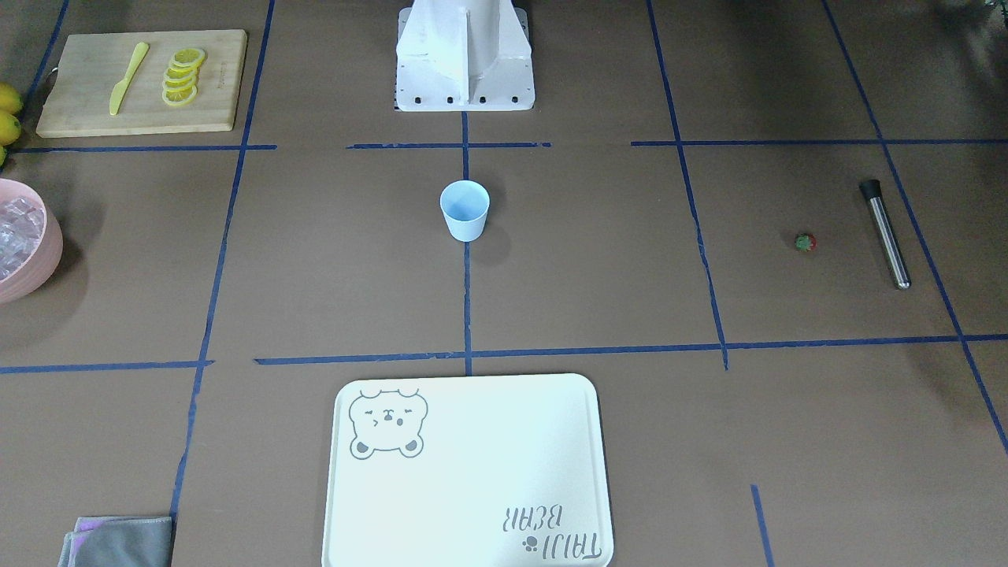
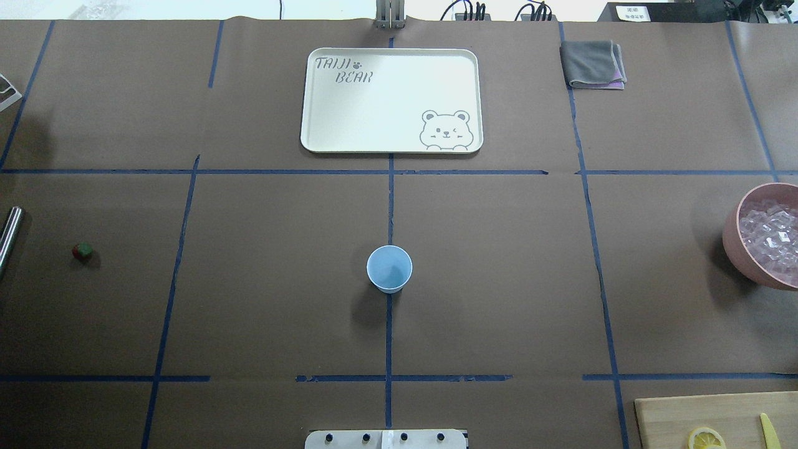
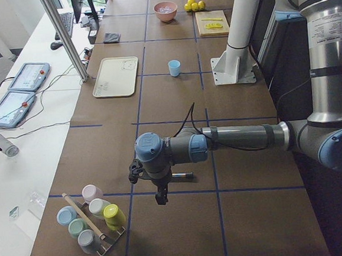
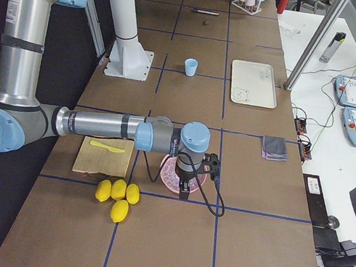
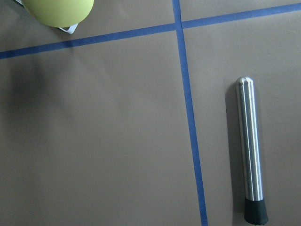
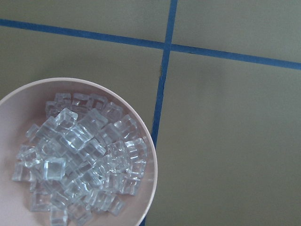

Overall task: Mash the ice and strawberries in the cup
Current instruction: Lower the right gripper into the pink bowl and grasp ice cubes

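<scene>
Two claws: left claw (image 3: 160,194) hangs over the steel muddler (image 5: 250,150), right claw (image 4: 185,186) over the pink bowl (image 6: 153,169) of ice (image 6: 80,150); whether either is open cannot be told. Risk: smooth cubes may slip a pinch; the light cup (image 2: 389,269), well away from both, may tip under mashing. Cup pale-blue, upright, empty; ice clear, glassy; strawberry (image 1: 805,242) near left claw.

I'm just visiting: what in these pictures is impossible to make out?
- Left gripper: shows only in the left side view, small; open or shut cannot be told.
- Right gripper: only in the right side view, in front of the large pink bowl; same doubt.
- Tiny red strawberry: too small in the overhead view for detail.
- Steel rod with black tip: cut off by the overhead view's left edge.
</scene>
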Available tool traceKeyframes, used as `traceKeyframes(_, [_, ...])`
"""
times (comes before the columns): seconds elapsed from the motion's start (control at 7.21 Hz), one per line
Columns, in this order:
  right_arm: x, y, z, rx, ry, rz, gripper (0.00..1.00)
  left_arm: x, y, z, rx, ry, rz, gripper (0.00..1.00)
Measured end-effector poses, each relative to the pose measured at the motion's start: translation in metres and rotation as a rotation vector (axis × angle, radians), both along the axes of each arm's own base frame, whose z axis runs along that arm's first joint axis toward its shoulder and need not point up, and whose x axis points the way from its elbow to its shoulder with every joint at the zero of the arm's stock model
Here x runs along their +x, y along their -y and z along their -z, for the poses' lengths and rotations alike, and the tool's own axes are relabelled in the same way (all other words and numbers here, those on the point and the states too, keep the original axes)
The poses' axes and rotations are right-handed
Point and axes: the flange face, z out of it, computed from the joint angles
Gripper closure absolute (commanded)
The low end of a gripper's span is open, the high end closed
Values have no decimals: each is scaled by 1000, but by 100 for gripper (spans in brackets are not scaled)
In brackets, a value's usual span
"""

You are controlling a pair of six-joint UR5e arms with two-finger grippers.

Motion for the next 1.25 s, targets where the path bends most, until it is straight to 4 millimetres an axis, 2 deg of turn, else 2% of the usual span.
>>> traceKeyframes(0.42, [-5, 2, 3, 4, 13, 7, 0, 0, 0, -1, -1, -1, -1, 0])
traceKeyframes(0.69, [-35, 10, 12, 48, 17, 48, 0, 0, -1, -4, -6, -2, -1, 0])
traceKeyframes(0.97, [-74, 16, 21, 36, 21, -13, 1, 0, -1, -5, -7, -3, -1, 0])
traceKeyframes(1.25, [-96, 18, 19, 22, 13, -56, 1, 0, -1, -5, -7, -3, -1, 0])
